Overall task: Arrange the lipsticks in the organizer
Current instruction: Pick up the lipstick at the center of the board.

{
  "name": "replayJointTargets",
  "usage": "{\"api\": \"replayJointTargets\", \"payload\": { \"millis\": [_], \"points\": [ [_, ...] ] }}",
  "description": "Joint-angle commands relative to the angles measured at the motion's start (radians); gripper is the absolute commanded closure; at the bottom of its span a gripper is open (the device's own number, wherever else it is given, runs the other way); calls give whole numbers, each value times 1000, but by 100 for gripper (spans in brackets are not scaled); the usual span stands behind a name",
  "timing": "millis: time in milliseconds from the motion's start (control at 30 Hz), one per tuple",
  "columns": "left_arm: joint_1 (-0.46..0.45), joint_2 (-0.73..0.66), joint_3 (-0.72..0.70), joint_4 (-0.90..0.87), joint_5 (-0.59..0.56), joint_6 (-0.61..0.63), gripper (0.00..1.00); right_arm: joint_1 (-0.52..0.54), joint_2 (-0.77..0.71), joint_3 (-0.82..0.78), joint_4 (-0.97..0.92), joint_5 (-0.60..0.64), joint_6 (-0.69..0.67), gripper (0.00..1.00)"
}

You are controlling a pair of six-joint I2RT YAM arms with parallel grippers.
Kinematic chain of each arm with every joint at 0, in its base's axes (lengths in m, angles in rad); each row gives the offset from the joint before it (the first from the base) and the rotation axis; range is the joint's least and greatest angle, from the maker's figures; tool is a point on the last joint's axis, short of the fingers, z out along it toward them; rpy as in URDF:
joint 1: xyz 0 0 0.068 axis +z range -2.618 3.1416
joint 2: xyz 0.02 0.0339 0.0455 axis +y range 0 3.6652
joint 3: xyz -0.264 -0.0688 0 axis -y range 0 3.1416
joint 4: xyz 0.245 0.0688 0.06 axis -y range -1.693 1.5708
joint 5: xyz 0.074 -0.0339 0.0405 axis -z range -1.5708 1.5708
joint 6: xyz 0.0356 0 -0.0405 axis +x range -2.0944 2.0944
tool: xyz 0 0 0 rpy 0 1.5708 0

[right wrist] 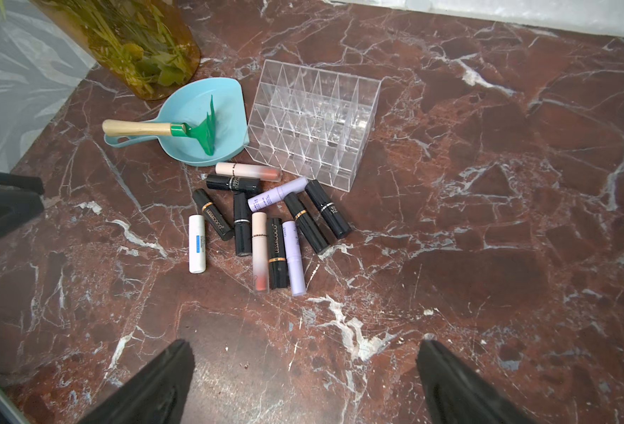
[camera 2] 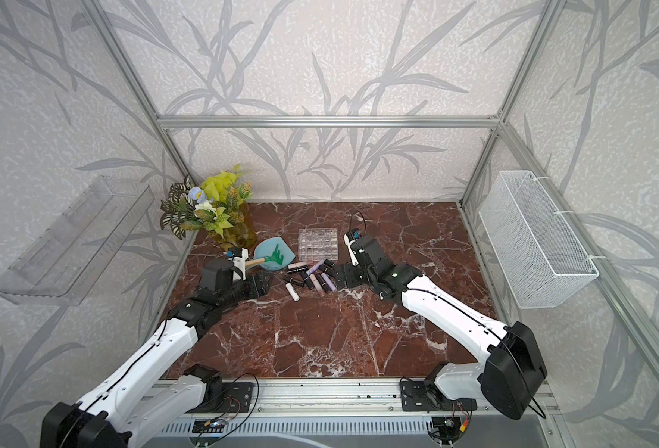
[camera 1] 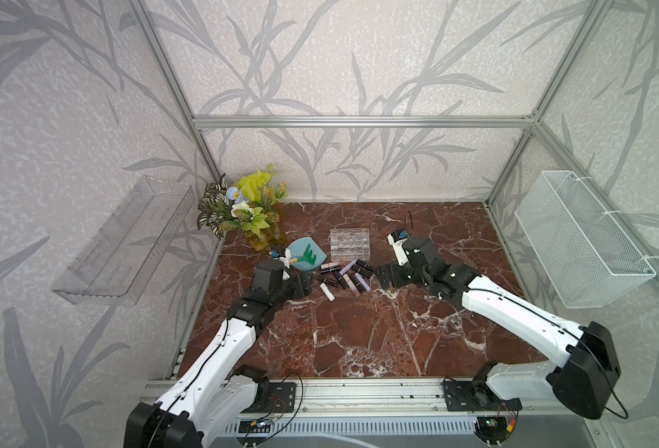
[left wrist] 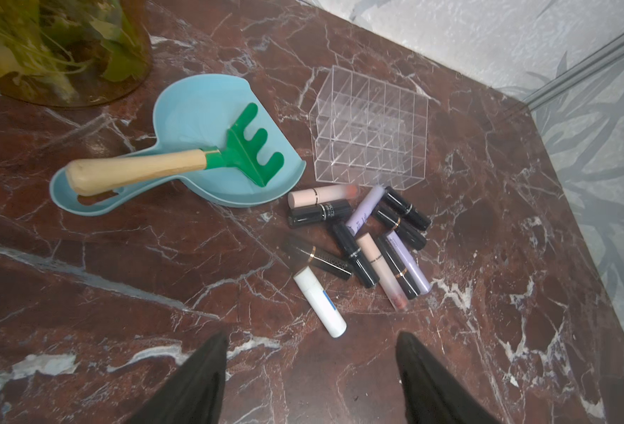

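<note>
Top views both show the organizer (camera 1: 350,244) empty at mid-frame, with the lipsticks (camera 1: 345,276) lying heaped on the table (camera 1: 359,333) just below it and a blue scoop (camera 1: 299,246) holding a green rake (camera 1: 311,259) at its left. Left wrist view: the left gripper (left wrist: 312,336) gapes and holds nothing, the white tube (left wrist: 319,301) nearest it. Right wrist view: the right gripper (right wrist: 305,343) is spread wide and grips nothing, short of the pile.

Setting: robotics lab test cell, dressed as a home. Evidence: aluminium frame (camera 1: 359,121) enclosing leaf-print wall panels (camera 1: 320,58); red marble-look counter (camera 1: 359,329); left arm (camera 1: 219,349) and right arm (camera 1: 514,310), white, bolted to a rail (camera 1: 359,392) at the near edge; loose wiring (camera 1: 277,405) there.
</note>
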Motion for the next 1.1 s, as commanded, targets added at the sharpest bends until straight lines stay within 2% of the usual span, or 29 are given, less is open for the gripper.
{"api": "replayJointTargets", "payload": {
  "millis": [0,67,133,200,267,400,567,700,1067],
  "points": [
    [1,-39,-14,27,-82,-50,19,26,53,33,-5,-90,8,1],
    [2,-78,-39,84,-147,-68,18,76,109,49,-15,-76,-6,3],
    [6,-105,-61,135,-190,-73,18,120,161,58,-8,-58,-12,14],
    [7,-129,-98,204,-200,-68,22,148,212,71,3,-60,-14,16],
    [8,-155,-133,251,-202,-66,27,167,264,98,12,-63,-15,24],
    [11,-220,-212,317,-232,-74,30,192,365,179,8,-62,-31,32],
    [12,-387,-369,453,-280,-199,33,244,526,310,-26,-61,-50,33],
    [12,-483,-414,473,-305,-208,36,258,629,404,-55,-70,-50,35],
    [15,-445,-407,485,-286,-181,36,278,795,554,-122,-47,-49,46]
  ]
}}
